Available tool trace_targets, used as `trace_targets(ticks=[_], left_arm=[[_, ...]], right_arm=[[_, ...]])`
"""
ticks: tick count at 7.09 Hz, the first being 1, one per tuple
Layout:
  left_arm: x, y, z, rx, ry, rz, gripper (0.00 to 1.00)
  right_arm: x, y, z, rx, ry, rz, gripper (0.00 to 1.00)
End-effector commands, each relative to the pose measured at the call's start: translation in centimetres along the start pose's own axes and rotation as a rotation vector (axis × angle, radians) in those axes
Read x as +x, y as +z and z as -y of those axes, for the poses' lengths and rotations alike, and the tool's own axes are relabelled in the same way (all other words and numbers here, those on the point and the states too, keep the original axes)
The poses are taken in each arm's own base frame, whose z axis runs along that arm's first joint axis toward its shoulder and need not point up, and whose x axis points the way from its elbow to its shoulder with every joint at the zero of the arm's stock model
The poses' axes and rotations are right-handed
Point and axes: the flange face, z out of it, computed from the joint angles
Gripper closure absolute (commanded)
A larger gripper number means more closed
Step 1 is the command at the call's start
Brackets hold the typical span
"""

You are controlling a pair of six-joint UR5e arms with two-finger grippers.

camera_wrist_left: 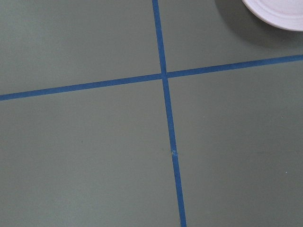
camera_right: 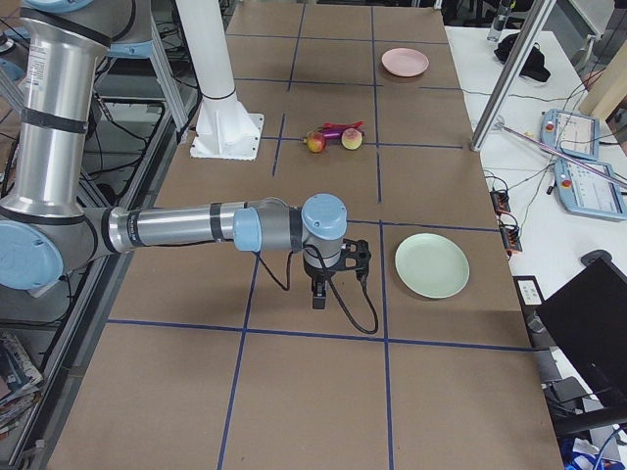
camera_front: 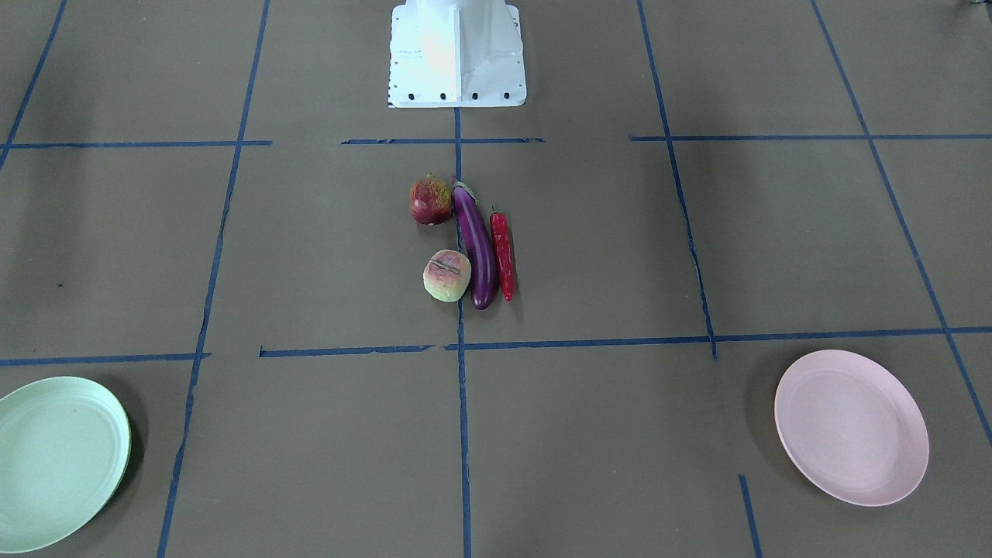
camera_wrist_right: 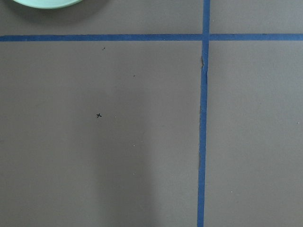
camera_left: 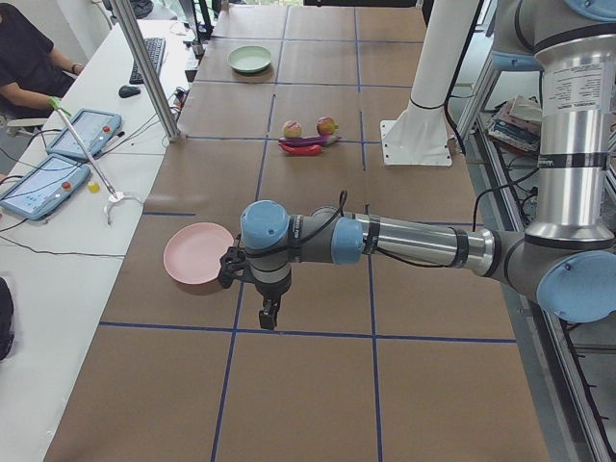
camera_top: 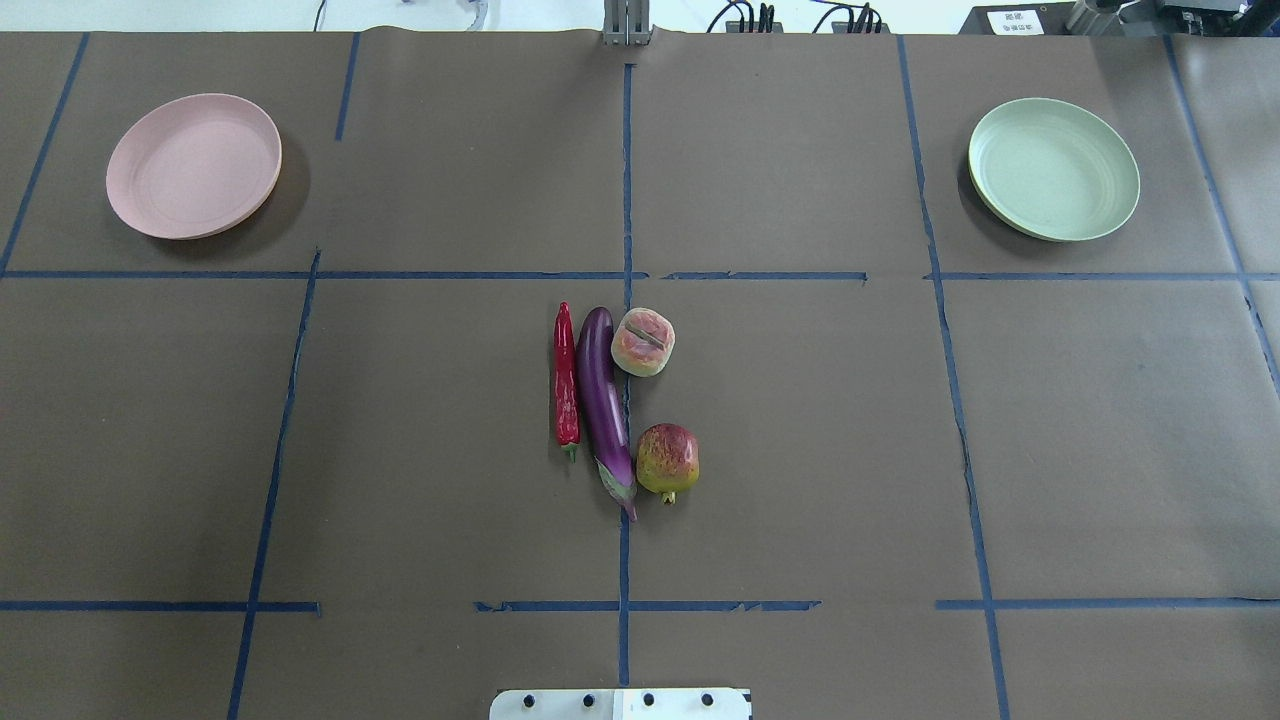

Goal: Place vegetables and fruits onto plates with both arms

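Note:
The purple eggplant (camera_top: 603, 400) lies mid-table with the red chili pepper (camera_top: 566, 375) alongside it. The peach (camera_top: 643, 342) and the pomegranate (camera_top: 668, 459) sit on its other side. The pink plate (camera_top: 194, 165) and the mint green plate (camera_top: 1053, 169) are empty in the far corners. My left gripper (camera_left: 269, 313) hangs above the table beside the pink plate (camera_left: 199, 253), far from the produce. My right gripper (camera_right: 317, 297) hangs beside the green plate (camera_right: 432, 265). Both show only in the side views, so I cannot tell if they are open or shut.
The white base block (camera_front: 457, 54) stands at the robot's edge of the table. Blue tape lines (camera_top: 626, 180) grid the brown table cover. An operators' desk with tablets (camera_left: 58, 154), a metal pole (camera_left: 144, 67) and a seated person (camera_left: 24, 58) border the far side.

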Motion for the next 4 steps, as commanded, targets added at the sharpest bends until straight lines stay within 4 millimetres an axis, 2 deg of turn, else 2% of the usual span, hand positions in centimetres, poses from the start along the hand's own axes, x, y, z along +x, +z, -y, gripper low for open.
trace_targets(ticks=[1,4], left_arm=[[0.63,-0.13,0.36,0.002,0.015,0.004,0.0],[0.85,-0.14,0.05,0.001,0.014,-0.004,0.0]], right_arm=[[-0.07,-0.04,0.01,0.001,-0.002,0.002,0.0],[-0.07,-0.04,0.01,0.002,-0.005,0.002,0.0]])
